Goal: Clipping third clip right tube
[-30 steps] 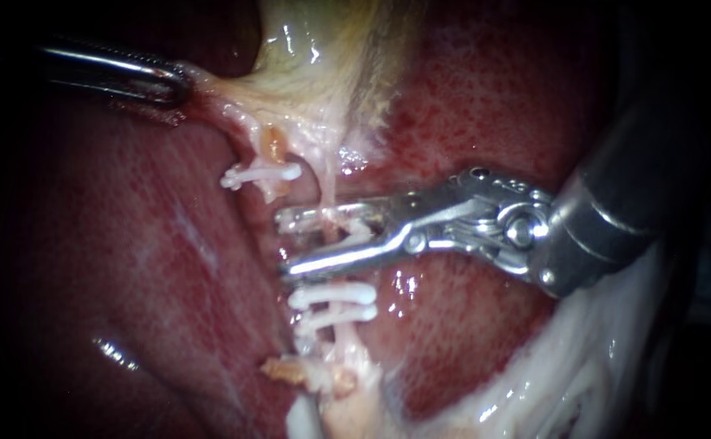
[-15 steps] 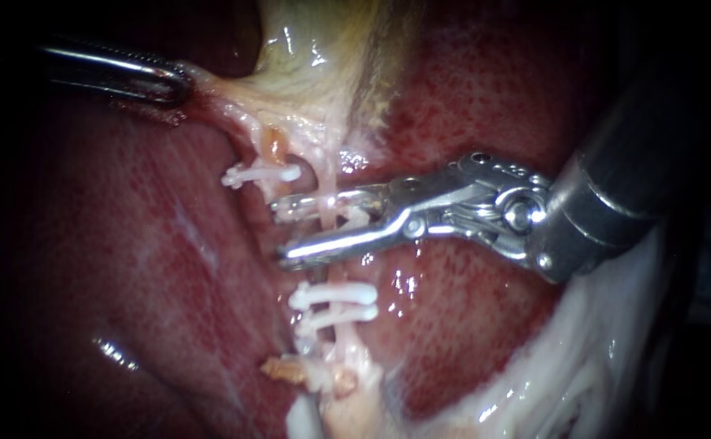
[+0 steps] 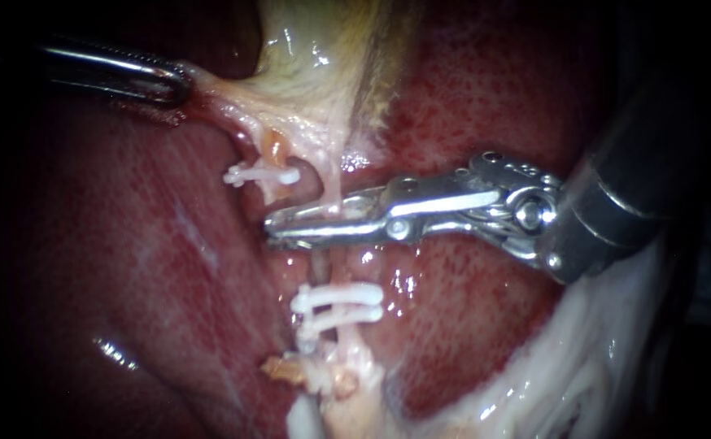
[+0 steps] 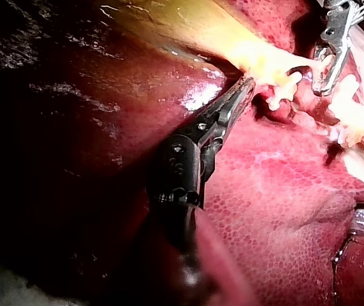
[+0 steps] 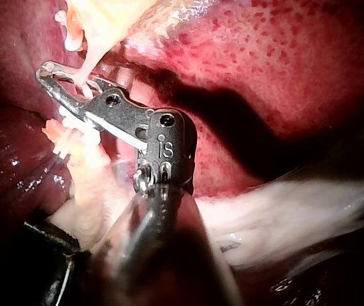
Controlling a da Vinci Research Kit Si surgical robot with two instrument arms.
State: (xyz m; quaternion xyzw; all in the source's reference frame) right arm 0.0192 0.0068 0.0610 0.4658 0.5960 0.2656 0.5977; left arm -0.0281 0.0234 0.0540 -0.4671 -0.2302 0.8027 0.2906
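The right instrument (image 3: 272, 228), a steel shaft ending in two long slotted jaws, has those jaws closed across the thin, pale pink right tube (image 3: 333, 185), gripping it from both sides. The grip sits between the pale yellowish tissue sheet (image 3: 307, 106) above and the two white plastic clips (image 3: 335, 305) lower on the same tube. Any new clip is hidden inside the jaws, so whether it has latched cannot be told.

To do the step well, the squeeze should probably stay square to the tube and be carried fully home. The jaws should then open without dragging the tube sideways.

The slim dark left instrument (image 3: 178, 84) is clamped on a corner of the tissue sheet and holds it taut, which keeps the tube straight.

A single white clip (image 3: 262, 173) on the neighbouring tube lies just beside the jaw tips and could be snagged. The wet, dark red liver (image 3: 152, 244) lies close under the lower jaw.
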